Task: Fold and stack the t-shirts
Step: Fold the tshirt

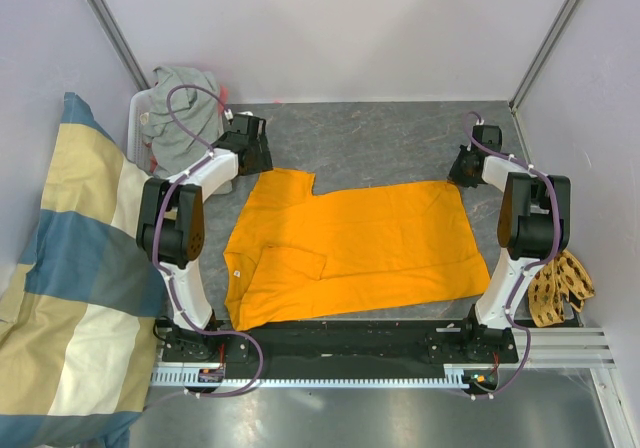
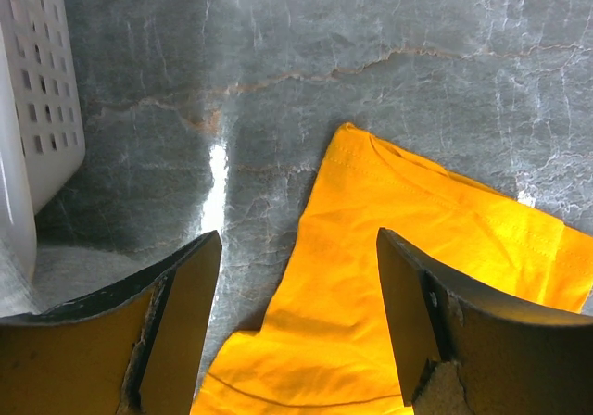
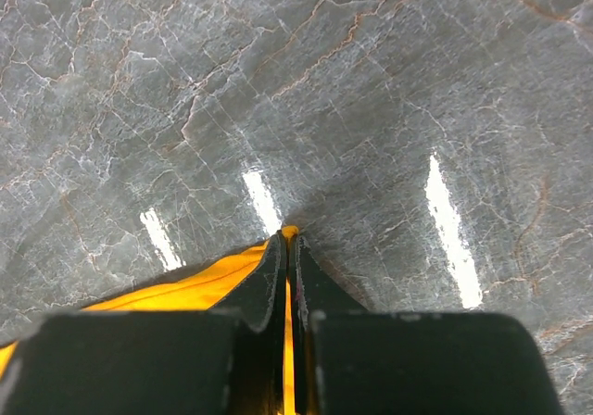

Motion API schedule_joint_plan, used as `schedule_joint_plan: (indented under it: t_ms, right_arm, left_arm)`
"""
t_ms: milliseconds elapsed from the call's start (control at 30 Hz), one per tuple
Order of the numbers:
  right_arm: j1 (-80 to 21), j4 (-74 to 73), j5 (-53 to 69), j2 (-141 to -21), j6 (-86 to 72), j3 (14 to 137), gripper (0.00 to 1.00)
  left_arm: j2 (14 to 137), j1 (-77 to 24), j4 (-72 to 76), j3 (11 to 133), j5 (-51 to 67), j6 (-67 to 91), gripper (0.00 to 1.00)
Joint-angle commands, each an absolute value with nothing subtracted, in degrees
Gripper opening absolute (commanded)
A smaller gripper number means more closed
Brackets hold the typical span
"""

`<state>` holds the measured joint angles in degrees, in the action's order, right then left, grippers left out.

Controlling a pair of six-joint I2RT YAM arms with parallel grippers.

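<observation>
Grips far-right corner of orange t-shirt (image 1: 350,243) in clenched right pincer (image 3: 288,239); hovers left pincer (image 2: 296,237), released, over its opposite corner on grey marbled surface (image 1: 380,138).

Widest free lane: bare worktop (image 1: 380,138) behind orange tee (image 1: 350,253), btwn the two arms, back wall beyond. Far L corner blocked by basket (image 1: 135,128) w/ grey tee (image 1: 185,118) heaped in it, near L gripper (image 1: 255,158). L wrist view shows a strip of bare stone btwn basket wall and the spread fingers (image 2: 185,313). L side: big cloth (image 1: 70,288) crowds the L arm. R side: dark-spotted yellow-orange cloth by R arm base, side wall close. R gripper (image 3: 289,241), pinched on tee corner, has clear stone ahead. Near edge: rail (image 1: 380,376).
</observation>
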<state>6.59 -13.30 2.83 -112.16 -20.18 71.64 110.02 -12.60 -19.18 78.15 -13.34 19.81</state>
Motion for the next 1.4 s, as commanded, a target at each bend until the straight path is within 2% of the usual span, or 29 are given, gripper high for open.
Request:
schedule_joint_plan:
  t_ms: [0, 200, 333, 433, 1067, 1367]
  right_arm:
    - [6.33, -16.17, 4.13, -111.27, -20.65, 70.05, 0.0]
    - [6.33, -16.26, 4.31, -111.88, -20.57, 70.31, 0.0]
    - [6.33, -16.26, 4.22, -111.97, -20.48, 70.49, 0.0]
    - [6.33, -16.26, 4.31, -112.32, -20.48, 70.49, 0.0]
    - [6.33, -16.26, 3.87, -112.94, -20.3, 70.31, 0.0]
    - [6.33, -16.44, 3.34, -112.85, -20.21, 70.49, 0.0]
  left_arm:
    - [112.4, -12.22, -19.6, 84.62, -13.97, 14.95, 0.75]
    - [118.21, -11.87, -22.06, 91.22, -14.85, 13.71, 0.74]
    - [121.46, -11.95, -22.85, 93.51, -14.5, 13.18, 0.65]
    - [123.31, -11.87, -24.07, 94.65, -14.07, 13.36, 0.62]
    - [126.73, -11.78, -26.36, 98.69, -6.15, 12.66, 0.61]
    - [130.16, -11.78, -31.9, 103.35, -6.41, 10.64, 0.56]
